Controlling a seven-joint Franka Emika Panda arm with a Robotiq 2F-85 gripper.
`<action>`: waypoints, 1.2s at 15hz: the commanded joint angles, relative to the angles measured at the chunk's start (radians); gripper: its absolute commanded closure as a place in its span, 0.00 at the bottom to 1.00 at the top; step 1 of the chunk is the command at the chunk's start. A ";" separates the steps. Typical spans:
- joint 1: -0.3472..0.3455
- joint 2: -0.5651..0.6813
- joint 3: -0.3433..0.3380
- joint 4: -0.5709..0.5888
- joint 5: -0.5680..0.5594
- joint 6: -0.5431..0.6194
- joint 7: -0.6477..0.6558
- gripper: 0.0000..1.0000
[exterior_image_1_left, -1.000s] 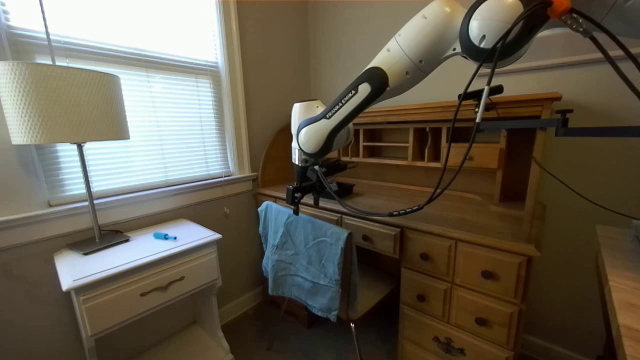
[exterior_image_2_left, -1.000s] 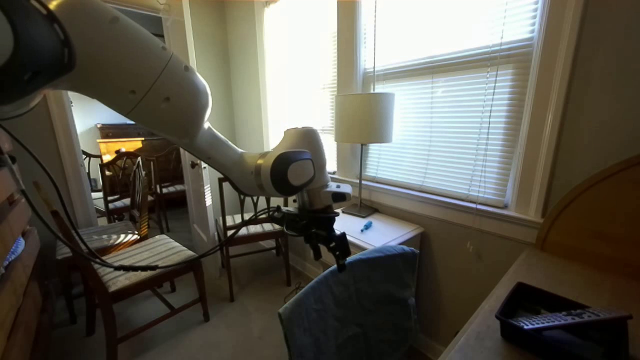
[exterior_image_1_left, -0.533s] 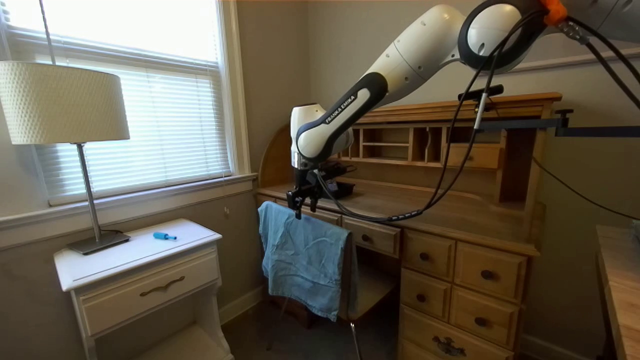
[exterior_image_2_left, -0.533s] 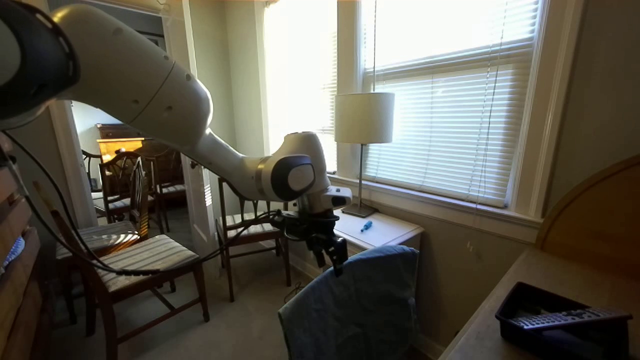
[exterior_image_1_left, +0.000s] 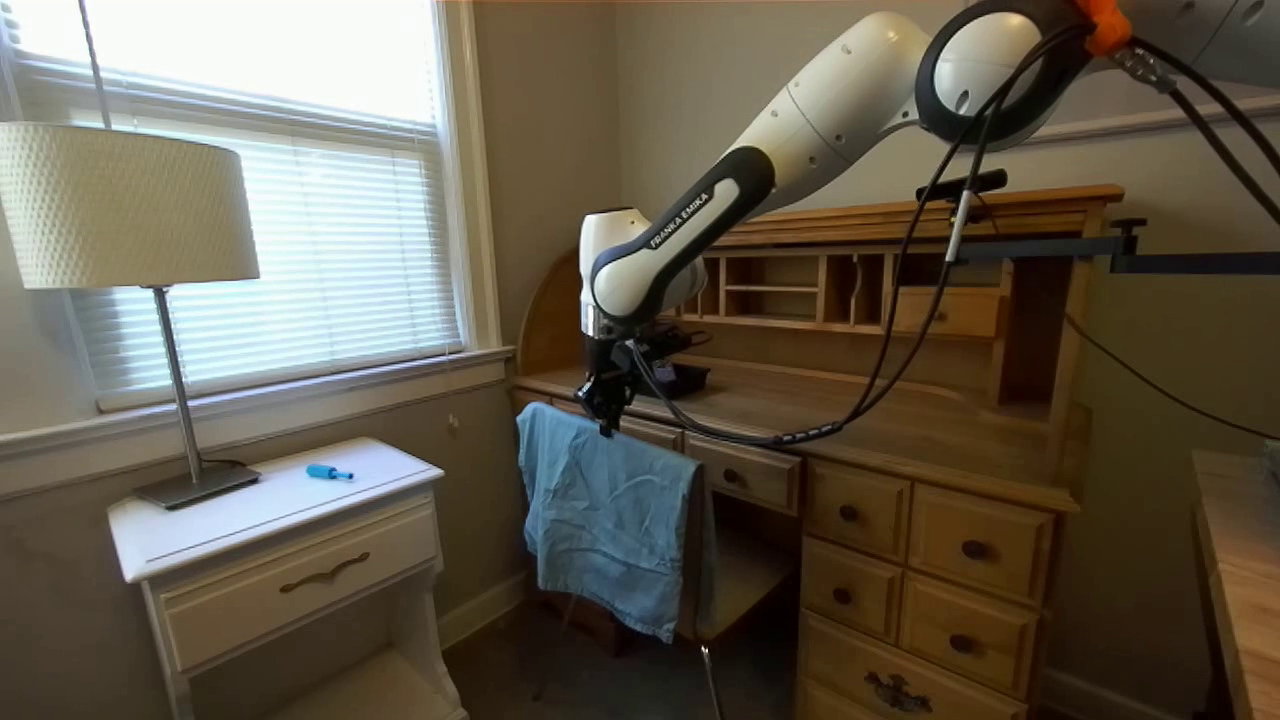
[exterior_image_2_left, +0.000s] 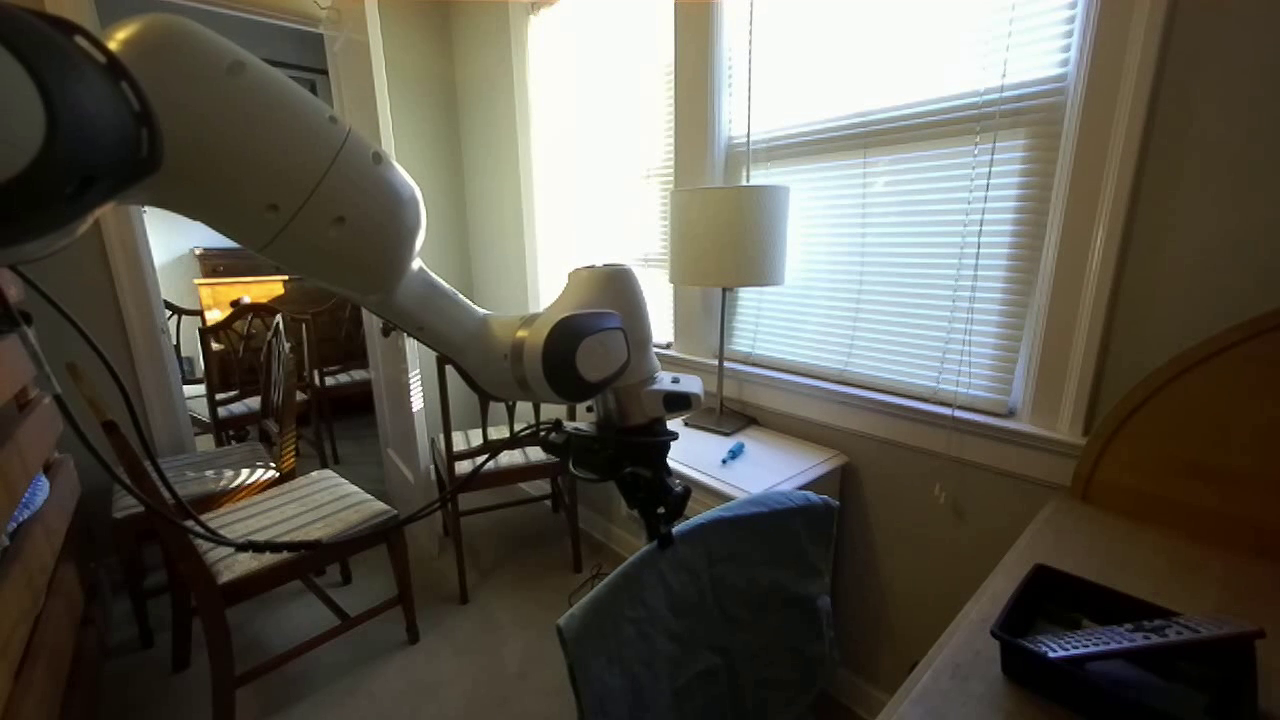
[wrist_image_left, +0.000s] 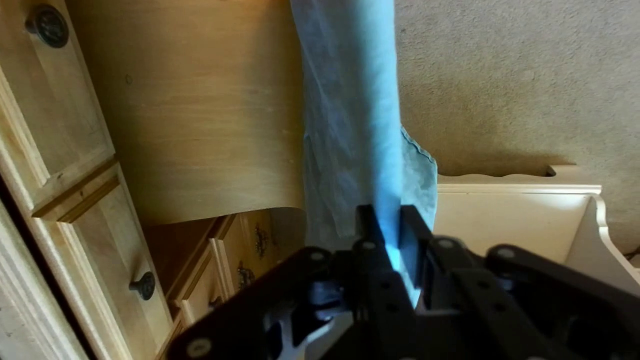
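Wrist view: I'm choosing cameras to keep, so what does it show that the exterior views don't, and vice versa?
Only the wrist view shows wrinkled blue fabric cloth running between the black jaws. Only the exterior views show the cream drum-shaped lampshade and slim blue tool. All share the cloth, the jaws, the white wooden nightstand and the light-brown wooden desk.

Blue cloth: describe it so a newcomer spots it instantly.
Find the large wooden desk, then the chair drawn up to it. Draped over that chair's back is the cloth, its top edge between the jaws of the tool. It is wide, wrinkled, light-blue fabric, unlike the small blue object on the white nightstand.
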 joint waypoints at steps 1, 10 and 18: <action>0.001 0.024 -0.003 0.044 -0.008 -0.013 -0.008 0.97; 0.016 -0.063 -0.024 -0.049 -0.011 0.040 0.005 0.96; 0.032 -0.135 -0.041 -0.060 -0.022 0.122 0.016 0.96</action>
